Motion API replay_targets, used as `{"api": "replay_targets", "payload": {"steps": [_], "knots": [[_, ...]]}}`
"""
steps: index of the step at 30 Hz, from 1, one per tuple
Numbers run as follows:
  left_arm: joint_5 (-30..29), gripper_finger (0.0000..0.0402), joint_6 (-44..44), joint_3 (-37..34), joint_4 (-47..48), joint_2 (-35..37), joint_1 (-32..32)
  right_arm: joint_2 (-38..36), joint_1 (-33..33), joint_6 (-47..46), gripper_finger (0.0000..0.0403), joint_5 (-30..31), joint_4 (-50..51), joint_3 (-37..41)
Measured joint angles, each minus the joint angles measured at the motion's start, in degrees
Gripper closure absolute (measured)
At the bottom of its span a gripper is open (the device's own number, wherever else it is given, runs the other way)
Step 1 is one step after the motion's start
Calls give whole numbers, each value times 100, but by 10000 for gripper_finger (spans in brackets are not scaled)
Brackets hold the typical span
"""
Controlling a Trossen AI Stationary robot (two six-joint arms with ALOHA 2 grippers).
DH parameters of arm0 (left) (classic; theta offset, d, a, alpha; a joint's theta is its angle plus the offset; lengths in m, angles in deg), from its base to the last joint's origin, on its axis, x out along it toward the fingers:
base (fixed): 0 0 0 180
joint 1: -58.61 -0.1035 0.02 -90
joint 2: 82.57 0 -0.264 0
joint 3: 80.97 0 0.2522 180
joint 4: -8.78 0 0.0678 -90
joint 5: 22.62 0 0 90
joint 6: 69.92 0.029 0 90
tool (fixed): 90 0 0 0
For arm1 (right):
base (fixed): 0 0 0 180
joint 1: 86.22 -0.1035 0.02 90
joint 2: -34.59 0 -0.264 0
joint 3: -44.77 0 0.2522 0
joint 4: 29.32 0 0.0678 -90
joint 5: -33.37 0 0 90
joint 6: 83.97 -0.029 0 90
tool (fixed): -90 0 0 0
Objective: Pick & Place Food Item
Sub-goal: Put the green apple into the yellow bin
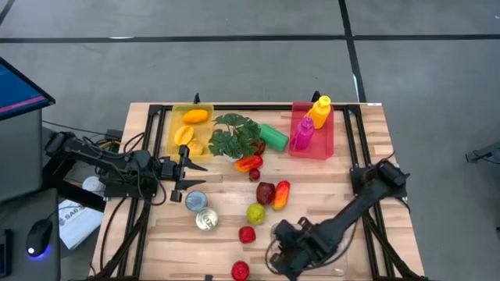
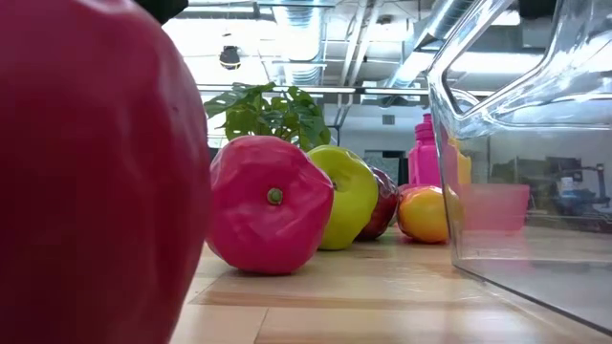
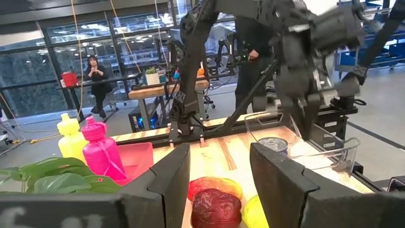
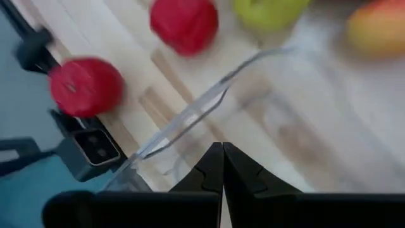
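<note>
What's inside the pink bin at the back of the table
The pink bin holds two upright bottles: a yellow bottle and a magenta bottle beside it. Their bodies cover part of the bin floor, so anything small beneath or between them cannot be seen.

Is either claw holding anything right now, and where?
The right claw is shut above the clear container, holding nothing. The left claw is open and holds nothing.

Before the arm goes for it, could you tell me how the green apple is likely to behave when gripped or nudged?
The green apple looks round and glossy, so it may roll if nudged and slip in a shallow grip. It sits close to the dark red fruit, so a push would probably knock that too.
</note>
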Motion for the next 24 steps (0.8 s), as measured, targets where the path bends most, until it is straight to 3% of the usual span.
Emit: {"api": "replay_targets", "payload": {"steps": [6,13,16,24], "knots": [[1,248,0,0,1,-2,0,-504,-425,15,403,1949,864,-2],[1,248,0,0,1,0,0,-585,-597,141,403,3948,1888,0],[1,248,0,0,1,-2,-2,-574,-552,212,403,4245,2303,55],[1,248,0,0,4,-2,0,-568,-510,-120,403,4229,3260,72]]}}
